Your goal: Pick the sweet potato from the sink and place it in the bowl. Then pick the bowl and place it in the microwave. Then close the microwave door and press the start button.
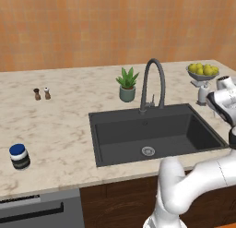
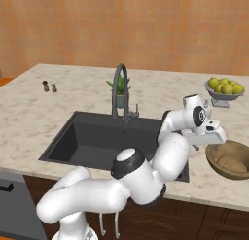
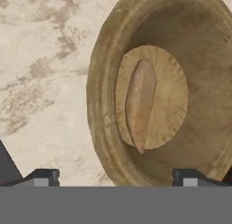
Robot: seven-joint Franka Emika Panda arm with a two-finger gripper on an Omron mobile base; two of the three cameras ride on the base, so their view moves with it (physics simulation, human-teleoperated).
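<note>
Seen from the hand, the pincer [image 3: 115, 177] hangs with its two dark tips spread wide apart, pinching nothing, one tip over bare worktop [image 3: 41, 82] and the other over the near rim of the bowl [image 3: 102, 105]. The sweet potato [image 3: 139, 103] lies lengthwise on the flat bottom of the bowl, its pointed end reaching the wall, and apart from both tips.

In the right base view the arm [image 2: 146, 176] rises from the front edge of the worktop, bends over the right end of the sink [image 2: 102, 142] and reaches its hand out just above the left rim of the bowl, which sits on the worktop right of the sink, near the front edge. Open stone lies between the bowl and the sink's rim.

Farther back the black basin is bare down to its round drain [image 1: 148, 151]. The arched faucet [image 1: 153, 84] stands at its back edge with a small potted plant [image 1: 127, 85] just beside it. A grey dish of yellow fruit [image 1: 203, 71] stands on a stem toward the back right. Well to the left are two small shakers [image 1: 41, 93] and, nearer the front, a blue-capped jar [image 1: 19, 156], with broad open worktop around them.
</note>
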